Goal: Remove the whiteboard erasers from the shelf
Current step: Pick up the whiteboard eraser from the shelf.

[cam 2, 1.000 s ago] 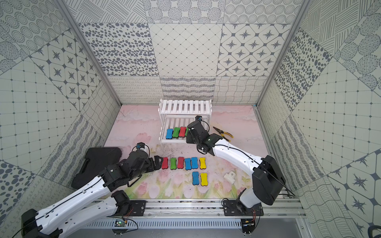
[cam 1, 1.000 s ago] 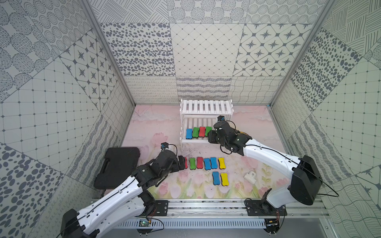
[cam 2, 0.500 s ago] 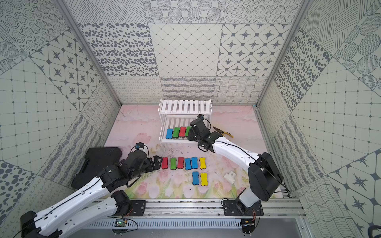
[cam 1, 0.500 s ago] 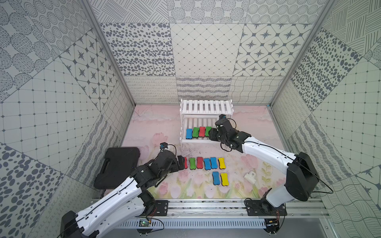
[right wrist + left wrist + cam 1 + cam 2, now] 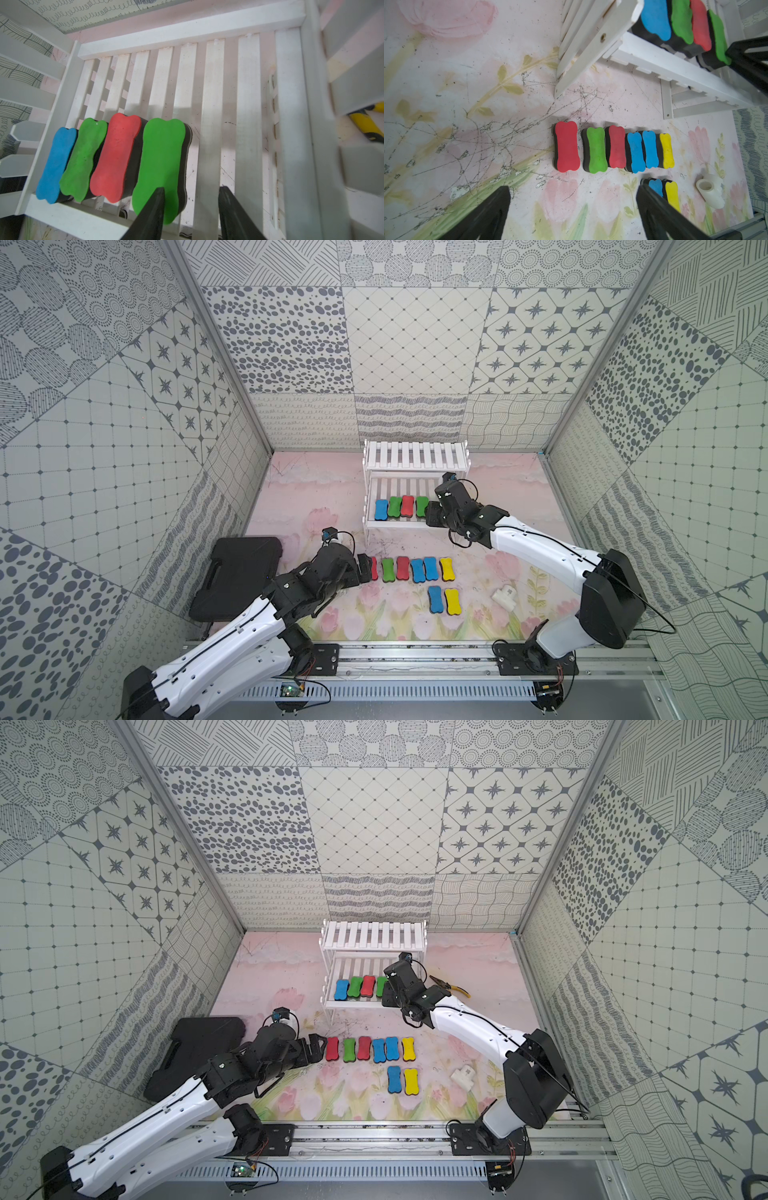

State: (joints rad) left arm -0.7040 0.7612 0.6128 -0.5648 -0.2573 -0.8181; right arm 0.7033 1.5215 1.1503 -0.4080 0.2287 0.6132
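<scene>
Green eraser (image 5: pixel 160 153) on shelf (image 5: pixel 247 104) – one end partly hidden by right jaws.

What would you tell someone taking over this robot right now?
Left gripper: open, empty, beside the red eraser that ends the table row.
Right gripper: open, holding nothing, at the end green eraser on the shelf.
Done: eight erasers lie on the table.
Left: four on the lower tier, including that green one.
</scene>
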